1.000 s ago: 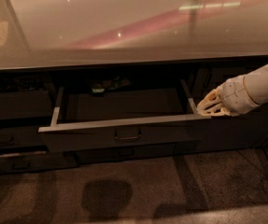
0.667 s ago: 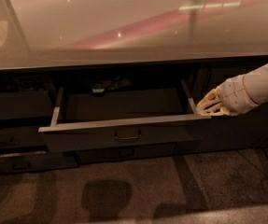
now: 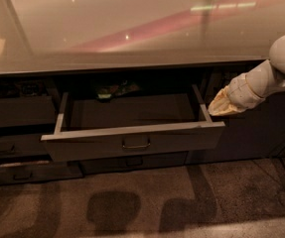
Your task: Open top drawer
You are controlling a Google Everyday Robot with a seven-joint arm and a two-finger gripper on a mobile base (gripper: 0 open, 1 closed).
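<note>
The top drawer point(image 3: 132, 142) stands pulled well out from under the counter, its grey front carrying a small dark bail handle point(image 3: 136, 145) at the centre. Its shallow tray point(image 3: 129, 112) looks dark inside, with something green and yellowish point(image 3: 116, 89) at the back edge under the counter. My gripper point(image 3: 221, 104) hangs just to the right of the drawer's right side wall, above the front's right corner, at the end of the white arm point(image 3: 268, 78) that comes in from the right. It holds nothing that I can make out.
A glossy pale countertop point(image 3: 132, 29) spans the whole width above. Slimmer drawer fronts point(image 3: 13, 145) with like handles sit at the left, one low drawer point(image 3: 28, 171) slightly out. A dark cabinet door point(image 3: 251, 133) is behind my arm. Brown carpet point(image 3: 147, 207) lies in front.
My arm and gripper sit a little higher than a second ago. The drawer has not moved.
</note>
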